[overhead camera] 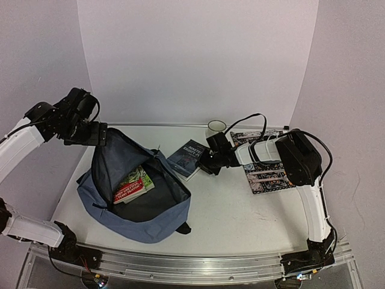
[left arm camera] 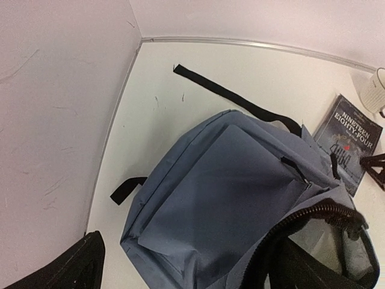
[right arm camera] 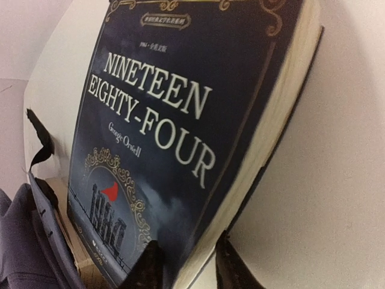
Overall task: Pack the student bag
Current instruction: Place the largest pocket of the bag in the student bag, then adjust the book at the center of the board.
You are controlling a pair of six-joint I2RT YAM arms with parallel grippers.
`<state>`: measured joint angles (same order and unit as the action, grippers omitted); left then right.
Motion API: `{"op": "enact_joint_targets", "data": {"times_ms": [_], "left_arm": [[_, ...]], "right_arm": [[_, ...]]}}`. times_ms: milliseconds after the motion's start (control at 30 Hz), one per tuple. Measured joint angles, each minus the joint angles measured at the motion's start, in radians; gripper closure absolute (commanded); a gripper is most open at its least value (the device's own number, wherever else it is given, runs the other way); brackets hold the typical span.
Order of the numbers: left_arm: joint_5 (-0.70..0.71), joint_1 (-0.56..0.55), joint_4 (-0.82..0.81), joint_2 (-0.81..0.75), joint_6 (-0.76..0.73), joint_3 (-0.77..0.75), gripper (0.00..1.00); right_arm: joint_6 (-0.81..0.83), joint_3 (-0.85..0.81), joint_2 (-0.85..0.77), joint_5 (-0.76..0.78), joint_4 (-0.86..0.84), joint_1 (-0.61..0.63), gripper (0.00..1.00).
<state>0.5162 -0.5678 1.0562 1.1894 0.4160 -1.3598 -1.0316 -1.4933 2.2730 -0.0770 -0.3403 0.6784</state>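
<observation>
The slate-blue student bag (overhead camera: 144,224) lies open at the left of the table, with a red and green book (overhead camera: 133,185) inside on the dark lining. My left gripper (overhead camera: 99,135) is at the bag's far rim. In the left wrist view its fingers (left arm camera: 60,271) stand wide apart, and the zipper rim (left arm camera: 313,214) hangs over the right one. My right gripper (overhead camera: 203,162) is shut on the corner of a dark blue "Nineteen Eighty-Four" book (overhead camera: 185,155) just right of the bag. In the right wrist view the gripper (right arm camera: 189,262) has one finger on the book's cover (right arm camera: 162,120) and one under it.
A white mug (overhead camera: 216,126) stands at the back behind the blue book. A patterned black and white book (overhead camera: 267,177) lies under my right arm. Black straps (left arm camera: 234,96) trail from the bag toward the back wall. White walls close in the left, back and right.
</observation>
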Motion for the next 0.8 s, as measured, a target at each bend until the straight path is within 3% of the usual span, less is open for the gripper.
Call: {"op": "enact_joint_targets", "data": {"times_ms": [467,800], "left_arm": [[0.044,0.002,-0.013,0.06,-0.054,-0.228,0.0],[-0.228,0.006,-0.108,0.064,-0.079,-0.228,0.01]], "right_arm": [[0.067,0.289,-0.212,-0.009,0.013,-0.007,0.88],[0.212,0.511,-0.437,-0.035,0.192,-0.006,0.79]]}}
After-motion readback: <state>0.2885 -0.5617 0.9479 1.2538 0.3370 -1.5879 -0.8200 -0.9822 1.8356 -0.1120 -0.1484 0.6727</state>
